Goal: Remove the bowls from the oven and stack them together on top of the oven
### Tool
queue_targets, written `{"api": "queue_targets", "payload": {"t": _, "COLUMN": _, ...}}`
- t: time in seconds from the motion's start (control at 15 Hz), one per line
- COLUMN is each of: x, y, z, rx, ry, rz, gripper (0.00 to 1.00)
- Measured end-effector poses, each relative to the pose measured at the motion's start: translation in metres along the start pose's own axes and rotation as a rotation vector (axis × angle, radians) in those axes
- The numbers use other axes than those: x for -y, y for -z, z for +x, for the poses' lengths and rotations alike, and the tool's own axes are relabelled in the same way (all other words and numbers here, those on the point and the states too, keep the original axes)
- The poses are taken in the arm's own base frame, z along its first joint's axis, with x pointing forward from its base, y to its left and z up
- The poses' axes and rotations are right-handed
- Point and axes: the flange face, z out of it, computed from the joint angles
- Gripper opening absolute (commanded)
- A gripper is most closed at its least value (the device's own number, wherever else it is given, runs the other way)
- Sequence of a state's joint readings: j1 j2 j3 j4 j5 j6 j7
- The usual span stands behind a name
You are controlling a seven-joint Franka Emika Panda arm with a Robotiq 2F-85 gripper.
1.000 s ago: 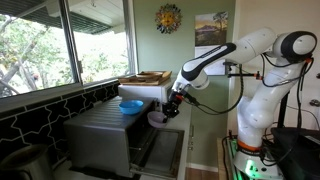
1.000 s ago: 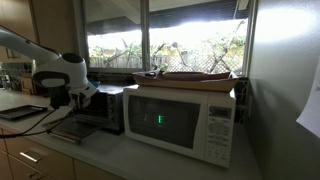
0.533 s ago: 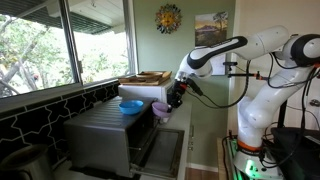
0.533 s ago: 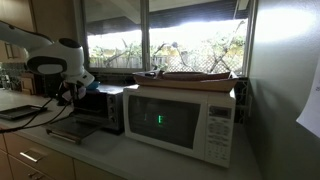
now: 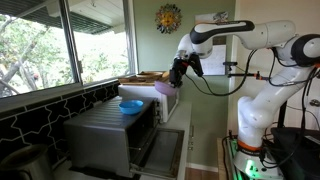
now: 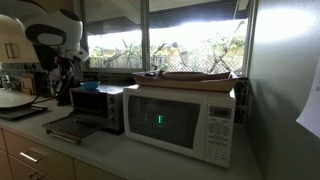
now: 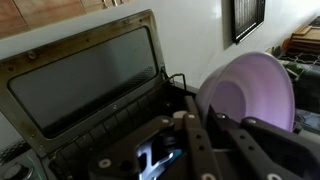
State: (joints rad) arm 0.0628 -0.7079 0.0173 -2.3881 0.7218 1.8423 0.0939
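Tool: tool pinching rim of pale pink-lilac round bowl, held above grey metal boxy oven.
Stack base: bright blue round bowl on oven top.
Risk: rim pinch may slip; off-centre release could knock blue bowl off oven.

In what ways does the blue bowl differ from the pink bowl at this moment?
Colour: the blue bowl is bright blue, the pink bowl pale lilac-pink. Place: the blue bowl rests on top of the oven; the pink bowl hangs in the gripper, in the air. Both are small and round.
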Motion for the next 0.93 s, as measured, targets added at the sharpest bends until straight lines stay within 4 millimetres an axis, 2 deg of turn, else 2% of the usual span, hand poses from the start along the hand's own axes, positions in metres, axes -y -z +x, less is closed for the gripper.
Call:
{"api": "queue_targets", "payload": {"t": 0.2, "x": 0.026, "y": -0.006, "z": 0.02, "rx": 0.015, "ry": -0.043, "rz": -0.007, "gripper": 0.02}}
{"api": "queue_targets", "payload": {"t": 0.47, "x": 0.053, "y": -0.04, "z": 0.059, "rx": 0.063, "ry": -0.121, "rz": -0.047, "gripper": 0.02}}
{"api": "queue_targets", "payload": {"t": 0.67, "x": 0.064, "y": -0.06, "z": 0.092, "rx": 0.082, "ry": -0.182, "rz": -0.076, "gripper": 0.02}}
{"api": "queue_targets", "payload": {"t": 0.93, "x": 0.068, "y": -0.062, "z": 0.128, "rx": 0.052, "ry": -0.244, "rz": -0.145, "gripper": 0.02}}
